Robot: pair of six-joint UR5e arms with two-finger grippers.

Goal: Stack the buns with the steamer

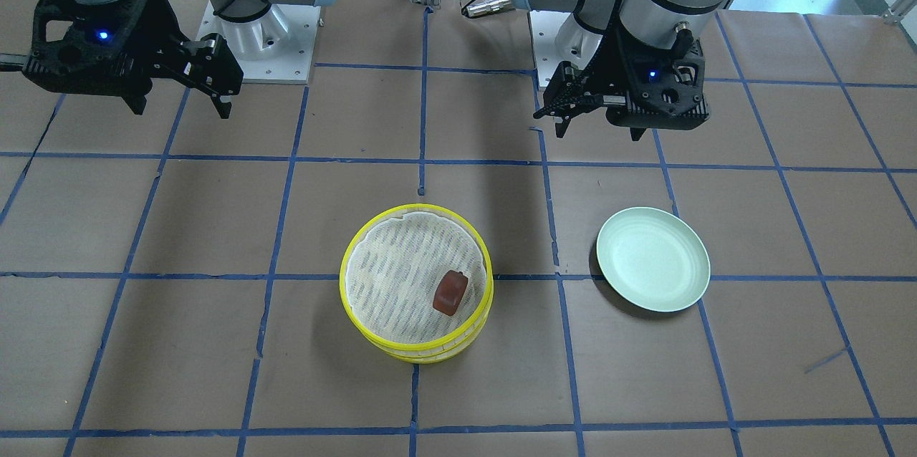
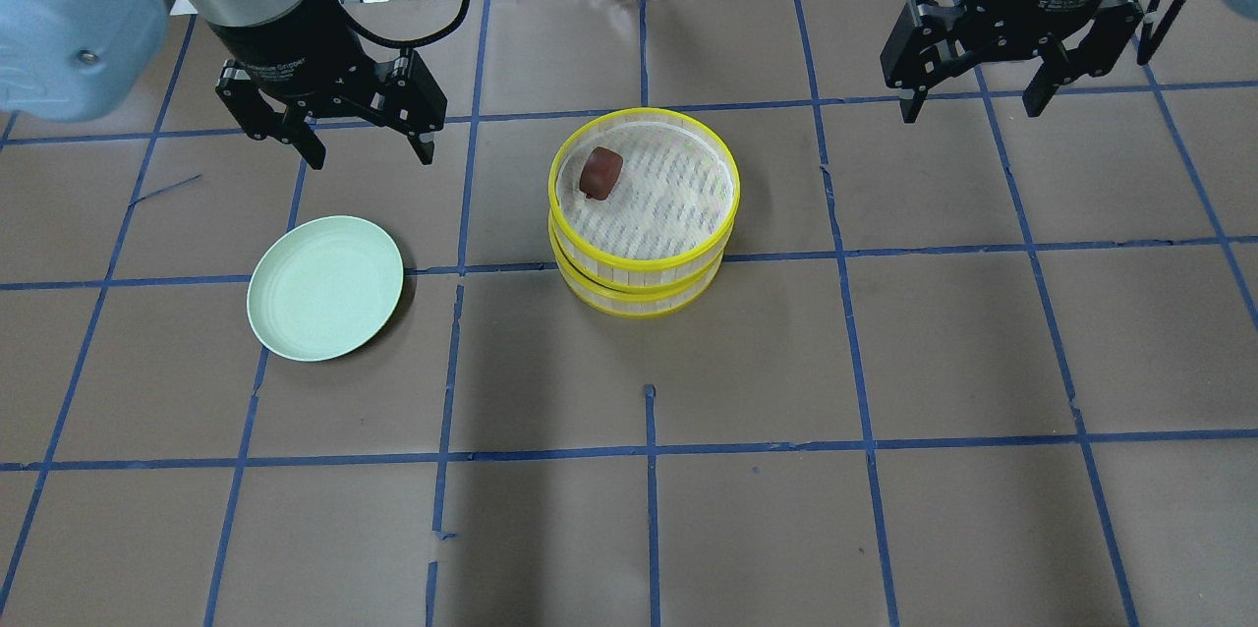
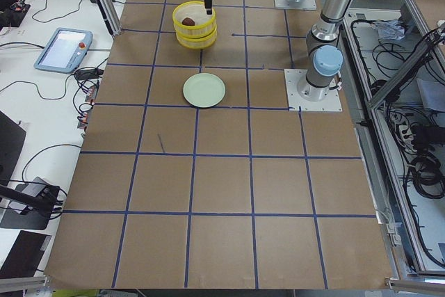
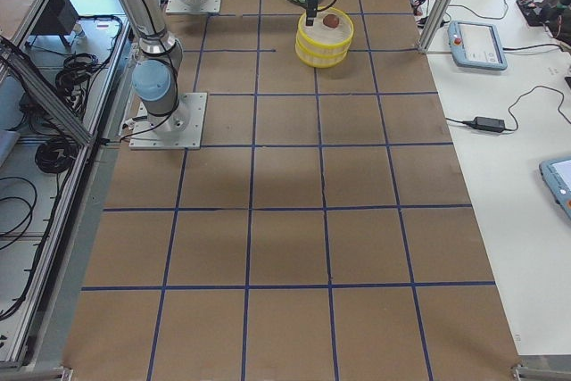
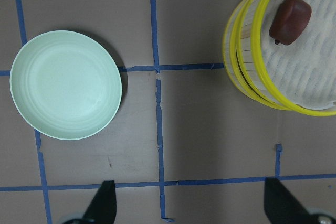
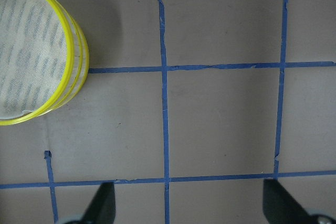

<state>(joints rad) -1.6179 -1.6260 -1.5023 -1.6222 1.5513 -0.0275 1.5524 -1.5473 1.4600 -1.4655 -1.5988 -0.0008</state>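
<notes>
The dark red-brown bun [image 2: 600, 172] lies on the white patterned liner [image 2: 668, 195] of the steamer [image 2: 639, 275], in the far-left part of its top tier, close to the yellow rim but apart from it. The steamer is two yellow-rimmed tiers, one set on the other, standing near the middle of the brown tabletop [image 2: 786, 362], which is crossed by blue tape lines. To the steamer's left, well apart from it, a pale green plate [image 2: 324, 288] lies flat on the tabletop. The left hand [image 2: 371, 157] hangs in the air on the plate's side, left of the steamer, with its two fingers spread apart and nothing between them. The right hand [image 2: 971, 113] hangs in the air to the right of the steamer, well apart from it, with its fingers likewise spread and gripping nothing.
</notes>
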